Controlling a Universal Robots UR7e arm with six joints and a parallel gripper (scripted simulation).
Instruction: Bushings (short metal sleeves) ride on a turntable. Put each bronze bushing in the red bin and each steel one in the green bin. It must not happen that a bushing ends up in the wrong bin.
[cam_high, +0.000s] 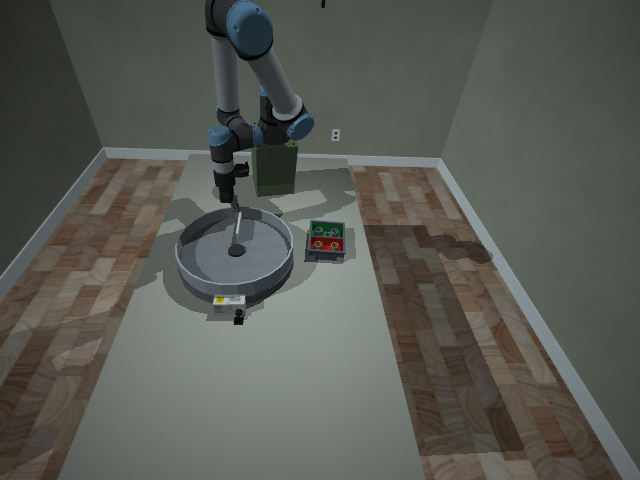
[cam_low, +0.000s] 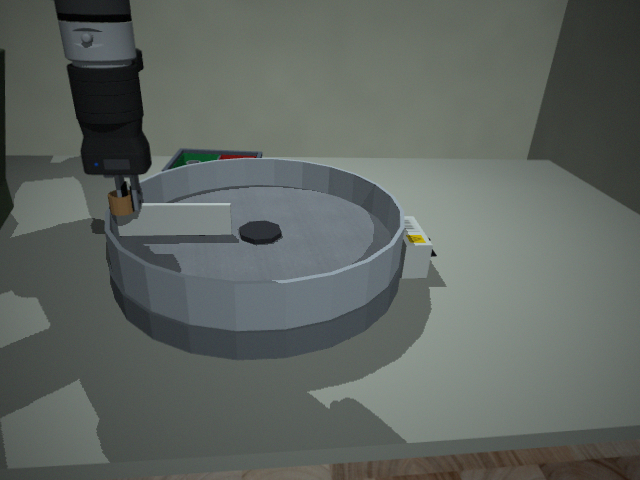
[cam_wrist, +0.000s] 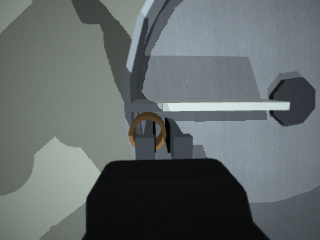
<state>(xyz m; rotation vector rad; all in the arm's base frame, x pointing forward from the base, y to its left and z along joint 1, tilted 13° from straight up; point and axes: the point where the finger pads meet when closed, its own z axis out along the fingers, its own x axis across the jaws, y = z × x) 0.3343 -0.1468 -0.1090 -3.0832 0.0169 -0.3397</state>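
Observation:
My gripper (cam_low: 126, 195) is shut on a bronze bushing (cam_low: 120, 203) and holds it just above the turntable's rim at the far left, beside the end of the white guide bar (cam_low: 175, 219). In the wrist view the bronze bushing (cam_wrist: 147, 132) is a ring, with one finger inside it and one outside, gripping its wall (cam_wrist: 156, 137). The turntable (cam_high: 235, 254) (cam_low: 260, 231) is a grey round tray with a dark hub; I see no other bushing on it. The bin box (cam_high: 326, 241) has a green half (cam_high: 327, 229) with steel bushings and a red half (cam_high: 326, 244) with bronze ones.
The arm's green pedestal (cam_high: 274, 167) stands behind the turntable. A white control box (cam_high: 229, 304) with a yellow label sits at the turntable's front edge. The bin box lies right of the turntable on the grey mat.

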